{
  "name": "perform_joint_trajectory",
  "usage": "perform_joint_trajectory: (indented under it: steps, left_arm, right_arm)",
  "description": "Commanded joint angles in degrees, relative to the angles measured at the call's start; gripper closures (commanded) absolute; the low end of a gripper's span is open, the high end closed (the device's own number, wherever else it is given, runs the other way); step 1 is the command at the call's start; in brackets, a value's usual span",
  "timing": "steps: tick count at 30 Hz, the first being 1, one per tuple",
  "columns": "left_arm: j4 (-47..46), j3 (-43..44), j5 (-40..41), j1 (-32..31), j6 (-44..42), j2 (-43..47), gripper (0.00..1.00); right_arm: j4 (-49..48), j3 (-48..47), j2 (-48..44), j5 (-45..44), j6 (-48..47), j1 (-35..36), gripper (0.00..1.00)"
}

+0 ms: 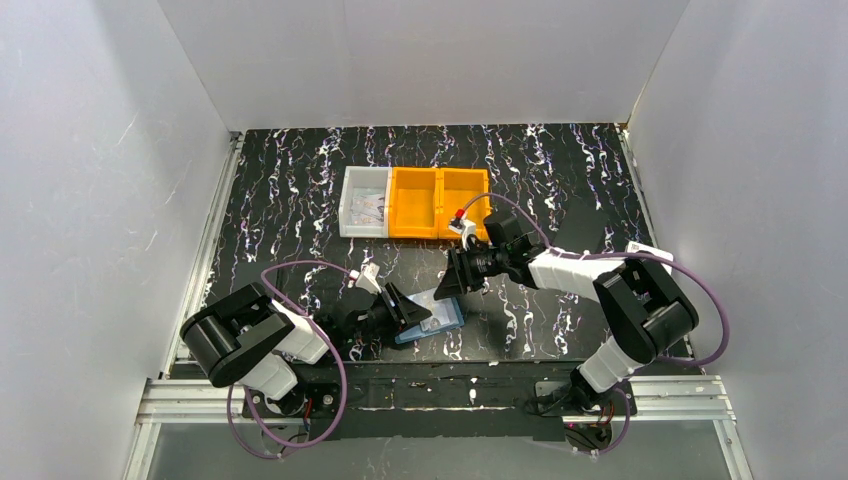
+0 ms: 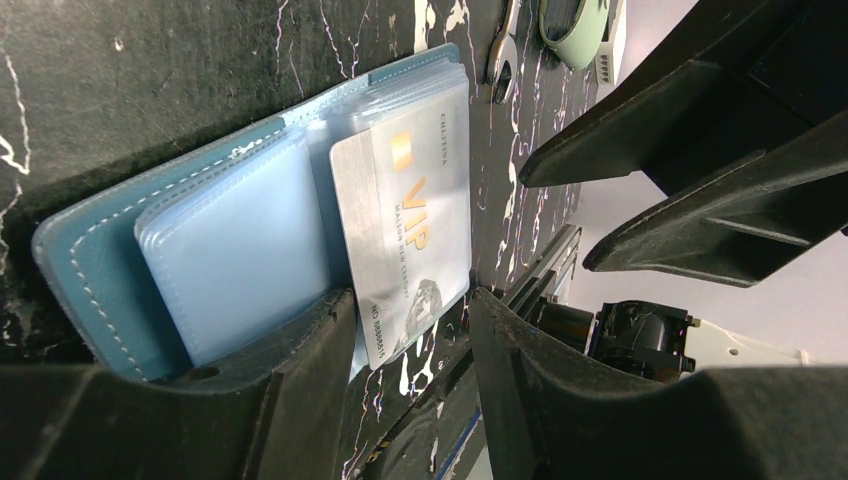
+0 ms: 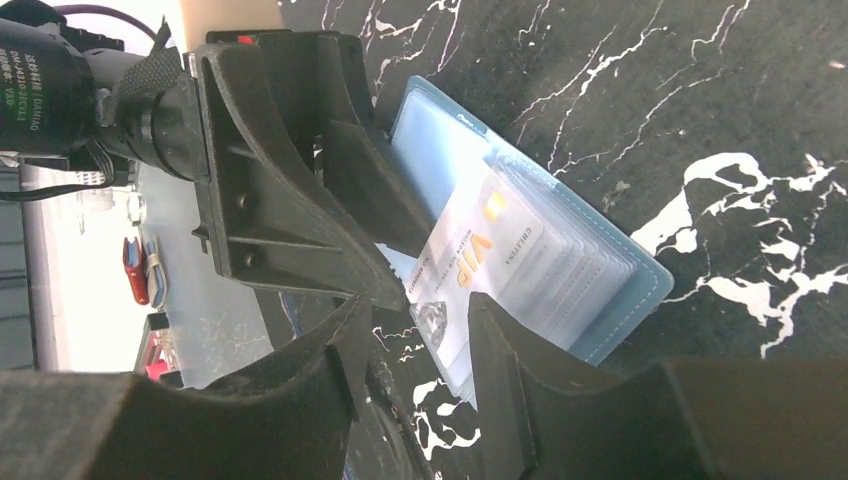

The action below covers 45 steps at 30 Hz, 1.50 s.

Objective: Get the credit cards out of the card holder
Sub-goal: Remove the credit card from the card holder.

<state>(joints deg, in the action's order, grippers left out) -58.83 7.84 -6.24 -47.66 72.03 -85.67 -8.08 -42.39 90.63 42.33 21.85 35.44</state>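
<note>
Black plastic fingers of your right claw (image 3: 418, 308) stand apart and clamp nothing, with the protruding end of a silver credit card (image 3: 470, 265) lying in the gap between them. Your left claw (image 2: 410, 305) is apart too, one finger lying over the left part of the blue card holder (image 2: 95, 260), which lies open on the marbled black table (image 2: 150, 80), near and central, between the two arms. To do this pull well, I judge you should press the holder flat with the left finger, close the right fingers on the card's free end only, clear of the transparent sleeves, and draw straight along the pocket's line. On the card you can read "VIP" in gold and, smaller, what looks like "CHLITINA"; the finer lines and the number are too small to trust.
</note>
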Motion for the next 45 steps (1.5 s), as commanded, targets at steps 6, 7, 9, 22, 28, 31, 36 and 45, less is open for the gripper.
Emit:
perform_joint_trajectory:
  steps: [6, 7, 9, 22, 28, 31, 36, 45]
  left_arm:
    - [8.6, -3.0, 2.9, 0.4, -1.8, -0.2, 0.55]
    - [8.6, -3.2, 3.0, 0.4, -1.8, -0.1, 0.55]
    - [8.6, -3.3, 3.1, 0.4, -1.8, -0.2, 0.55]
    - [8.6, -2.9, 3.0, 0.4, -1.9, -1.2, 0.55]
    - [8.6, -2.8, 2.8, 0.4, -2.2, -2.1, 0.54]
    - [8.6, -2.6, 2.7, 0.4, -2.1, -2.5, 0.54]
    - [8.6, -2.6, 2.7, 0.5, -2.1, -3.1, 0.52]
    - [8.6, -2.3, 3.8, 0.4, -0.1, -4.5, 0.57]
  right_arm:
    - [-0.6, -1.0, 3.3, 0.4, -0.3, 0.9, 0.5]
    - [-0.1, -1.2, 3.4, -0.2, -0.6, 0.9, 0.5]
    - [0.4, -1.1, 3.1, -1.6, -0.8, 1.0, 0.5]
    - [3.3, -1.7, 4.9, -5.6, -2.2, 1.6, 0.49]
    - [-0.3, -0.3, 6.1, -1.9, 2.2, 1.7, 0.45]
    - [-2.9, -0.5, 7.6, 0.8, 5.3, 1.8, 0.45]
    - [-6.6, -0.1, 8.5, 4.1, 8.9, 2.0, 0.44]
    - [-4.9, -0.2, 9.9, 1.9, 7.4, 2.3, 0.47]
